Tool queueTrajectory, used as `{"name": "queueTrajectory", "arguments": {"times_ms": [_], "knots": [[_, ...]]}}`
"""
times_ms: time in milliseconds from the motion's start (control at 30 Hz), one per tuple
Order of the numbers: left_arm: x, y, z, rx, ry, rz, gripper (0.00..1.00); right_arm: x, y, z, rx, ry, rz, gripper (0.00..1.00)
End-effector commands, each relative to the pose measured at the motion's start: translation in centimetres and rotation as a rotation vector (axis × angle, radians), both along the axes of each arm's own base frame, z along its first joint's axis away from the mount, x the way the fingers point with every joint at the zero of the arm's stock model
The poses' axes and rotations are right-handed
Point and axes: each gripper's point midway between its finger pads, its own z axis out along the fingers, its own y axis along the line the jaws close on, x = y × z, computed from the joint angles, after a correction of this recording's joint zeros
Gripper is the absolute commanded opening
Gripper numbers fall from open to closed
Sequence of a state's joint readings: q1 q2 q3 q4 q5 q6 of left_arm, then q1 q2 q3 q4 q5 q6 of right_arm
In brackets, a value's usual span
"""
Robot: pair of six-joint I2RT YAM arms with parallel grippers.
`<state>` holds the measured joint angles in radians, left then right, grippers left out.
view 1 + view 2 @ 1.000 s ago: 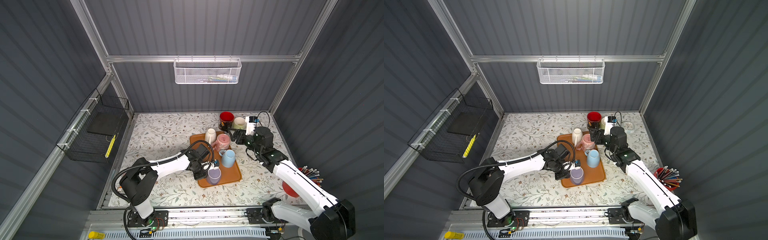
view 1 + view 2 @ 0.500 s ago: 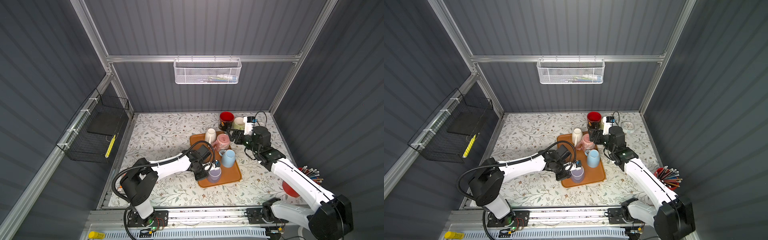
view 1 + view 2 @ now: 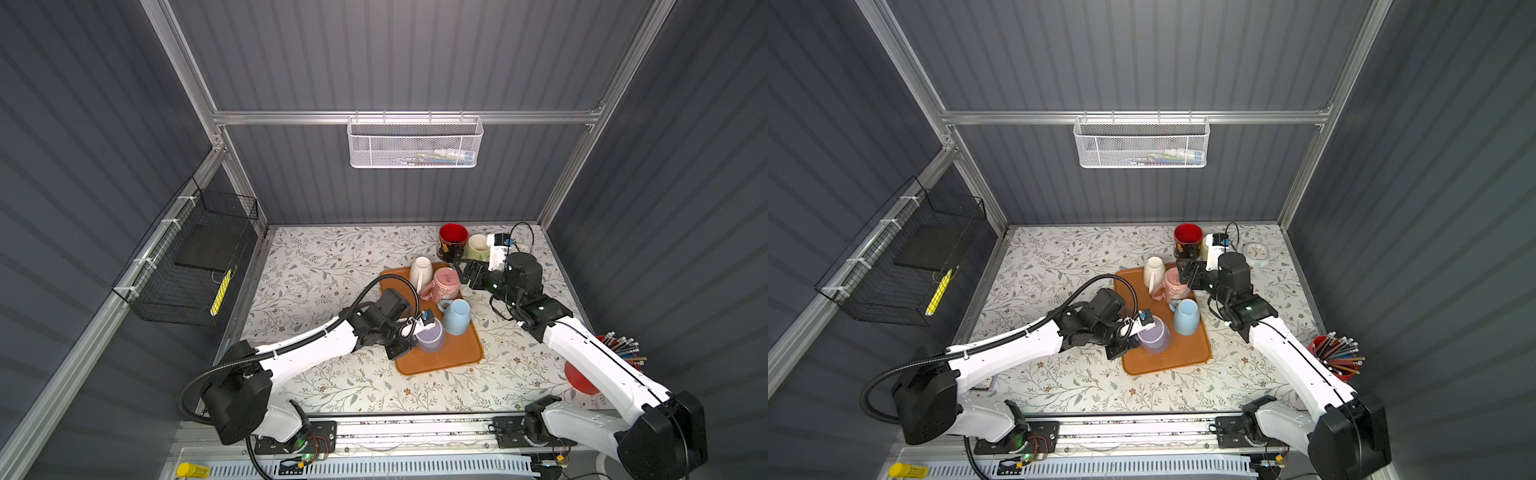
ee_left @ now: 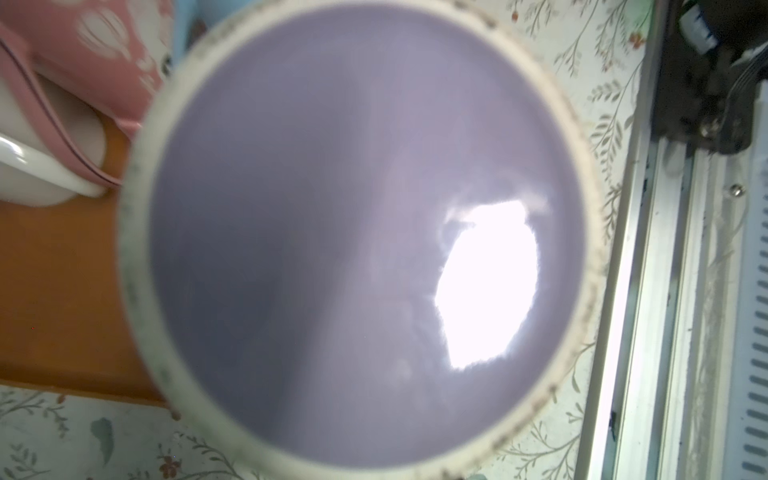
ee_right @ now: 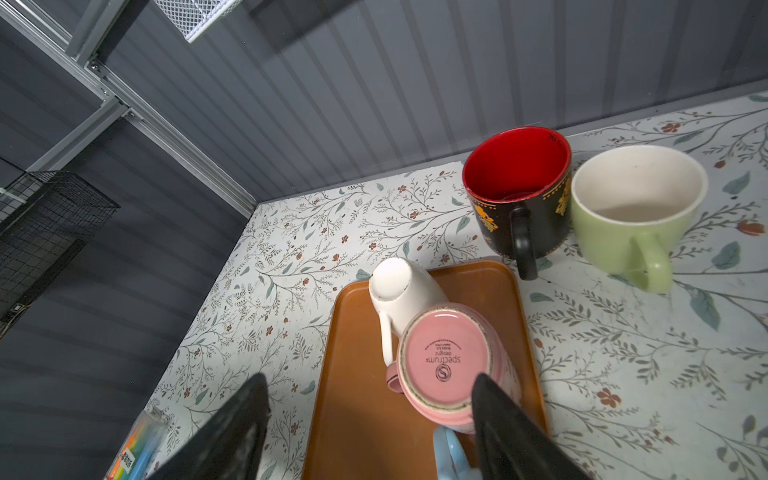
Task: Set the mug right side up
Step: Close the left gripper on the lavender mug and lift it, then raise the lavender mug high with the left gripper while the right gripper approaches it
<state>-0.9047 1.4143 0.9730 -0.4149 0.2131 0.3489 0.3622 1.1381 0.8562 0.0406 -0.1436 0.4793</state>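
Note:
A lilac mug is held upside down just above the orange tray, seen in both top views. My left gripper is shut on its left side, where the handle is hidden. In the left wrist view the mug's base fills the frame and hides my fingers. My right gripper is open and hangs just above an upside-down pink mug. One finger overlaps that mug's rim in the picture.
Also upside down on the tray are a white mug and a light blue mug. Upright behind the tray stand a black mug with a red inside and a green mug. A red cup of pencils sits at the right edge.
My left gripper has closed on the lilac mug. The right gripper has crept a little further over the pink mug, still open.

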Motion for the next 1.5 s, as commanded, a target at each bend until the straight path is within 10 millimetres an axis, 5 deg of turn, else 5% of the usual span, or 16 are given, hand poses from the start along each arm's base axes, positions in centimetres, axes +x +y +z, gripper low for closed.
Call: {"name": "queueTrajectory", "arguments": {"times_ms": [0,300,567,700,1000,1467], "knots": [[0.2,-1.7,5.1,-0.182,-0.074,-0.012,0.00,-0.1,0.1,1.9,0.022,-0.037,0.025,0.76],[-0.3,-0.8,11.9,-0.337,-0.195,-0.023,0.00,-1.5,-0.9,5.5,-0.017,-0.191,0.066,0.76],[-0.8,1.6,18.6,-0.593,-0.229,-0.003,0.00,-1.8,-0.8,7.4,0.192,-0.299,0.265,0.78],[0.0,2.5,21.4,-0.710,-0.225,-0.003,0.00,-1.8,0.8,7.1,0.261,-0.304,0.402,0.78],[1.6,2.1,26.1,-0.878,-0.255,-0.074,0.00,-3.6,3.1,7.4,0.396,-0.368,0.661,0.78],[6.2,3.1,31.1,-1.215,-0.206,-0.169,0.00,-4.9,4.5,7.0,0.418,-0.418,0.840,0.72]]}}
